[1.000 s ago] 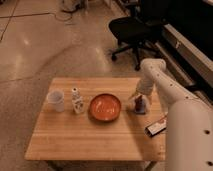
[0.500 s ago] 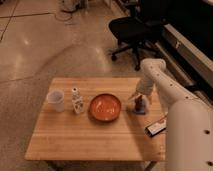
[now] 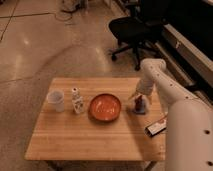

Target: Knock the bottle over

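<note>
The small slim white bottle (image 3: pixel 76 100) with a white cap and dark label stands upright on the wooden table (image 3: pixel 100 135), left of centre, just right of the translucent white cup (image 3: pixel 56 100). My gripper (image 3: pixel 139 100) is at the right side of the table, far from the bottle, down at the small reddish-brown object on a blue base (image 3: pixel 139 105). The white arm reaches in from the lower right.
An orange-red bowl (image 3: pixel 105 107) sits between the bottle and my gripper. A mostly white, dark-edged object (image 3: pixel 156 126) lies near the table's right edge. A black office chair (image 3: pixel 132 30) stands on the floor behind the table.
</note>
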